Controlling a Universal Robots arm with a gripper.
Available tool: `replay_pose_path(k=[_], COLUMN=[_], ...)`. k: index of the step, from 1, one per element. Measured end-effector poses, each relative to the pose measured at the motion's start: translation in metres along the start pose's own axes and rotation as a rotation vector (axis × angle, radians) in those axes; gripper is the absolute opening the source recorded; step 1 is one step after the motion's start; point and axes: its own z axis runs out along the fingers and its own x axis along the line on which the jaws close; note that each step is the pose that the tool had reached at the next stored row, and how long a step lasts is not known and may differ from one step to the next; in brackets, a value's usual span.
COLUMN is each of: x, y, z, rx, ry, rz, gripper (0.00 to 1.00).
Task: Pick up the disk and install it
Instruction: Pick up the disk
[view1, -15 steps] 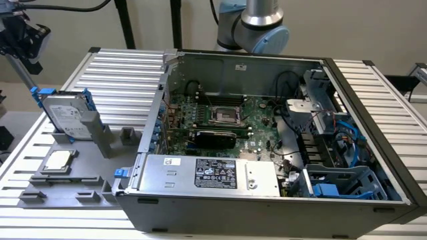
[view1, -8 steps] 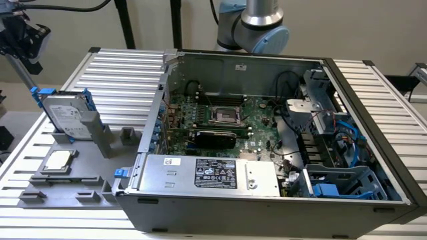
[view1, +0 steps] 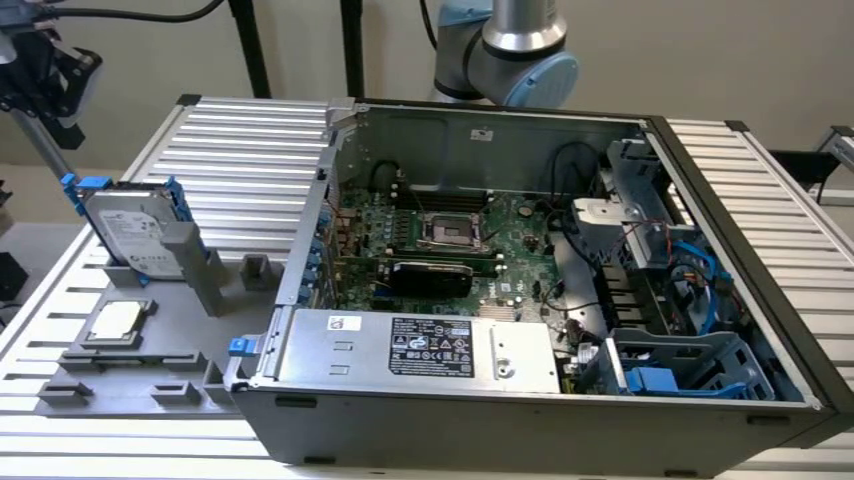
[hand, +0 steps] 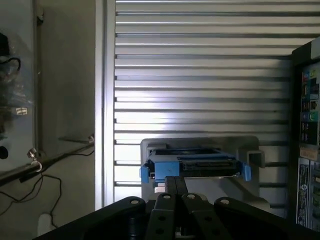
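Observation:
The disk (view1: 134, 235) is a silver-grey drive with a white label in a blue carrier. It stands on edge in a grey holder (view1: 200, 265) at the exterior view's left, outside the computer case. In the wrist view the disk (hand: 192, 165) shows edge-on, its blue tabs sticking out at both ends. My gripper (view1: 54, 150) hangs just above the disk's upper corner. The wrist view shows the gripper (hand: 175, 186) shut, its two fingers pressed together with nothing between them, their tips close over the carrier's edge.
The open computer case (view1: 534, 400) takes up the middle and the exterior view's right, with a motherboard (view1: 441, 240), a silver labelled box (view1: 420, 350) and a blue-grey drive cage (view1: 687, 365). A small square chip (view1: 114, 322) lies in a grey tray. Ribbed metal table (view1: 254, 150) lies below.

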Motion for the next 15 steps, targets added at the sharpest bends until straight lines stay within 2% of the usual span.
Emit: replay_pose_path(k=[15], x=[-0.0001], y=[-0.0002], z=[0.0028], rx=[0.0012], ry=[0.013], rz=[-0.272], gripper=[0.11])
